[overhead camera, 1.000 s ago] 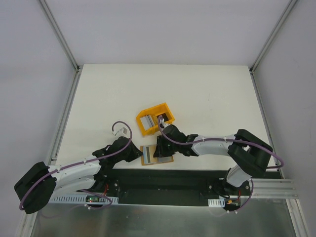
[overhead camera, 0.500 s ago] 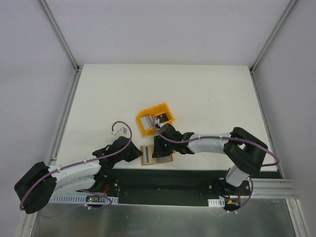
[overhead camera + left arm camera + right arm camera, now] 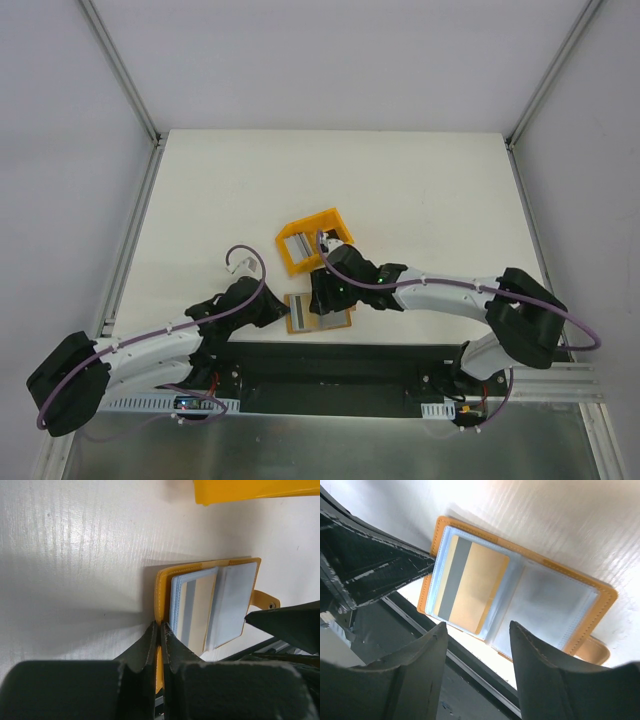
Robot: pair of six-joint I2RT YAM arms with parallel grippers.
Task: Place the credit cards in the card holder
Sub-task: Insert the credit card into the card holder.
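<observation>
The orange-tan card holder lies open near the table's front edge, pale pockets up. A tan card with a grey stripe sits in its left pocket; the right pocket looks empty. My left gripper is shut on the holder's left edge. My right gripper is open and empty, hovering just above the open holder; in the top view it covers the holder's upper part. A grey card lies in the yellow bin.
The yellow-orange plastic bin stands just behind the holder; its wall shows at the top of the left wrist view. The black base rail runs along the table's front edge, right below the holder.
My right arm's elbow has swung out to the right while its gripper stays over the holder. The left arm and the holder have not moved.
</observation>
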